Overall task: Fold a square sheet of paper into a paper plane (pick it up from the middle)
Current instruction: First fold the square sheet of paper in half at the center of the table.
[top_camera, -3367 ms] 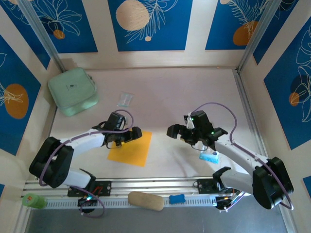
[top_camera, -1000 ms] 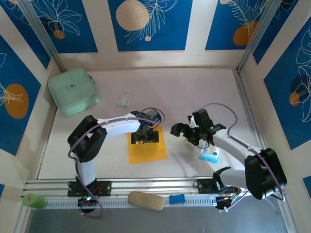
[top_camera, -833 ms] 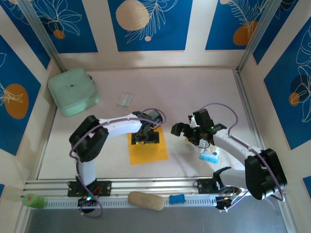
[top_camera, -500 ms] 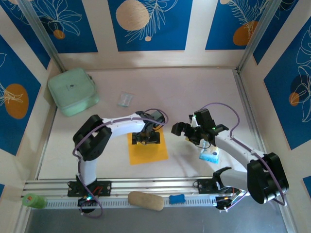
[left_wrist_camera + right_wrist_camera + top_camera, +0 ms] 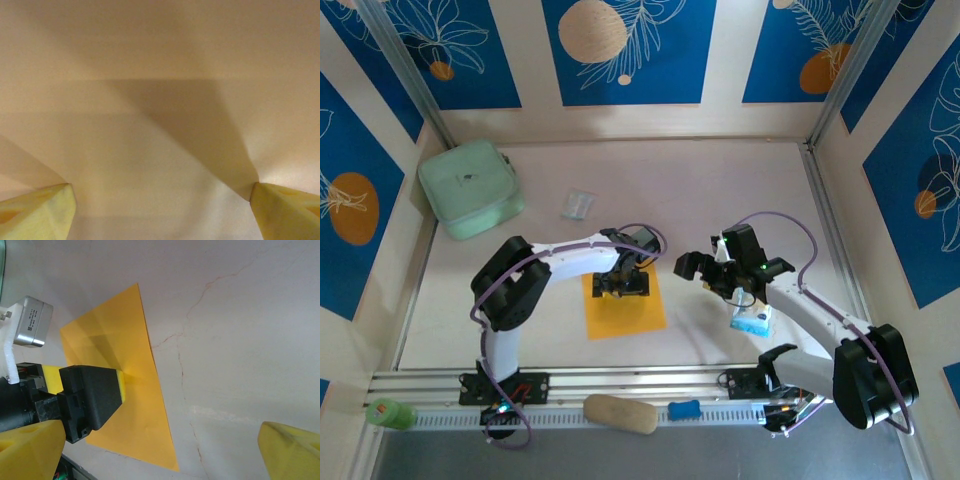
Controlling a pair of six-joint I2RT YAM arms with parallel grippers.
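Note:
The square sheet of paper lies flat and orange-yellow on the table, just left of centre. My left gripper stands on the sheet's upper half, open, with both yellow fingertips spread wide and resting on the paper. Shadows fall across the paper between them. To the right of the sheet hovers my right gripper, open, with nothing between its fingers. In the right wrist view the sheet and the left gripper's black finger with its yellow pad lie ahead of my right gripper.
A mint-green pouch sits at the back left and a small clear wrapper lies near it. A blue-and-white packet lies under the right arm. A tan oval lump and a blue piece rest on the front rail.
Since the oldest frame the left arm has swung right and the sheet has shifted right and squared up. Over the last second the left jaws narrowed slightly and the right gripper drifted slightly right.

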